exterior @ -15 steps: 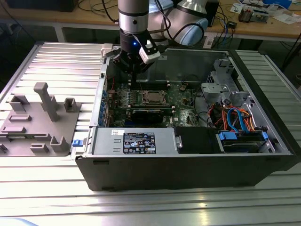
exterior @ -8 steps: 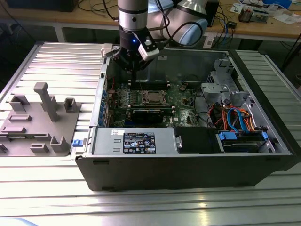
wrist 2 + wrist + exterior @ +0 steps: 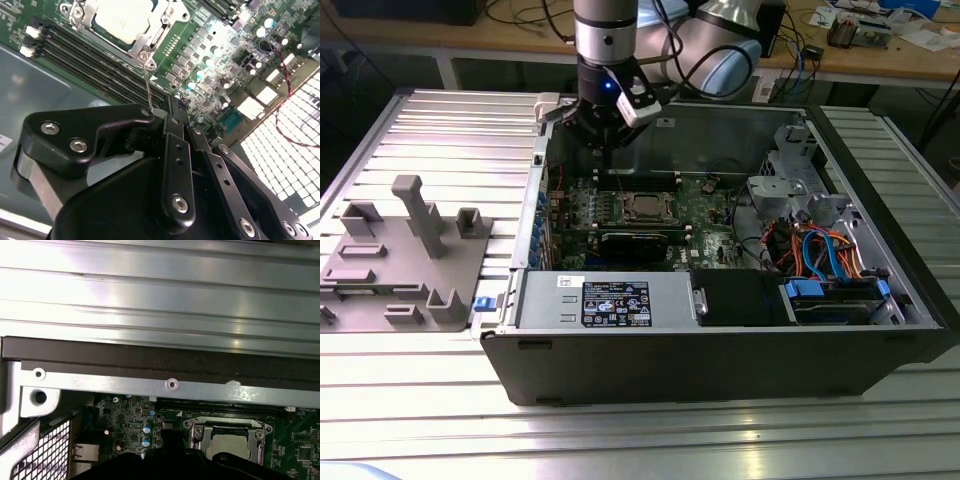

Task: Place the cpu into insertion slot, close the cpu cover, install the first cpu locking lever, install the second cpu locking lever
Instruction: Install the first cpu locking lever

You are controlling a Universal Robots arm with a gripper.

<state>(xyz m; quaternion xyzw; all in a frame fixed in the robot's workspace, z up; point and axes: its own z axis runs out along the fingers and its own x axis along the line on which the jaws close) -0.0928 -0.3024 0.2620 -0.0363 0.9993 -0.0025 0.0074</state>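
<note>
The fingers [image 3: 150,112] are seen pinched on a thin metal locking lever [image 3: 146,85] in the second wrist view, the jaws drawn together around its upper end. The gripper [image 3: 604,138] is held above the far left part of the open computer case [image 3: 720,370], which is set on a ribbed aluminium worktop [image 3: 450,130]. A grey fixture plate [image 3: 405,265] is placed on the worktop beside the case, toward the exterior view's left. Inside the case, the green motherboard [image 3: 705,215] is laid flat on the case floor. Near the middle of the board, the cpu cover [image 3: 152,37] is seen closed down over the insertion slot [image 3: 646,207]. The cpu [image 3: 122,17] is seated in that slot, its silvery top showing through the cover's window in both wrist views. The lever's lower end is found at the cover's corner
</note>
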